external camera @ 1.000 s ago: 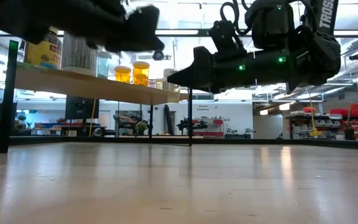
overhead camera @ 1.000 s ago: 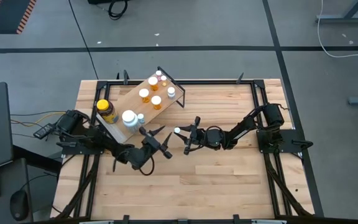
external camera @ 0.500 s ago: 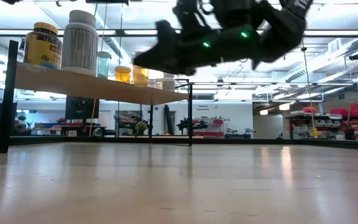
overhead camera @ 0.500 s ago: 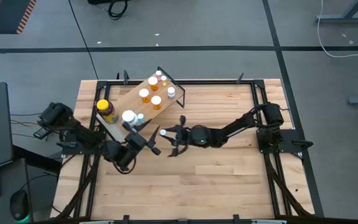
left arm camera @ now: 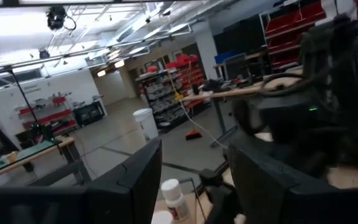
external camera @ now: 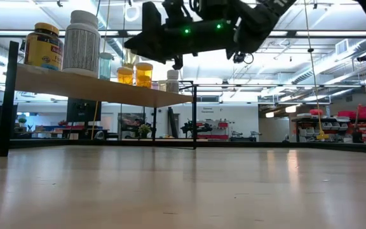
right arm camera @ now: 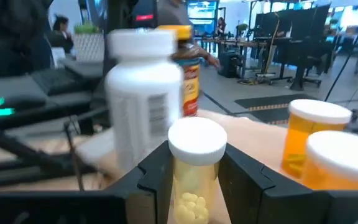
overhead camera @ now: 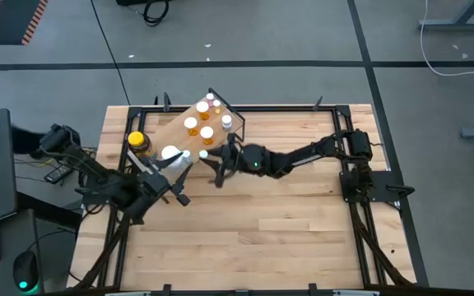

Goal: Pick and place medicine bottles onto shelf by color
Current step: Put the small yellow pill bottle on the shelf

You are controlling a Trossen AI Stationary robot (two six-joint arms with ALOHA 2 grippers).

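Landmark: the shelf, a light plywood board on a black frame at the far left part of the table. Right gripper is at the shelf's near edge, above board level, fingers pressed onto a small clear vial with a white cap and pale pills inside; the vial stands upright between the fingers. Beyond the held vial on the shelf: a large white-capped bottle, and behind that the amber jar with yellow lid. To the held vial's other side, two orange vials with white caps stand on the board. From above, the amber jar sits at the shelf's left end and the orange vials toward its far end. Left gripper hangs off the shelf's near-left corner, fingers spread, nothing between them.
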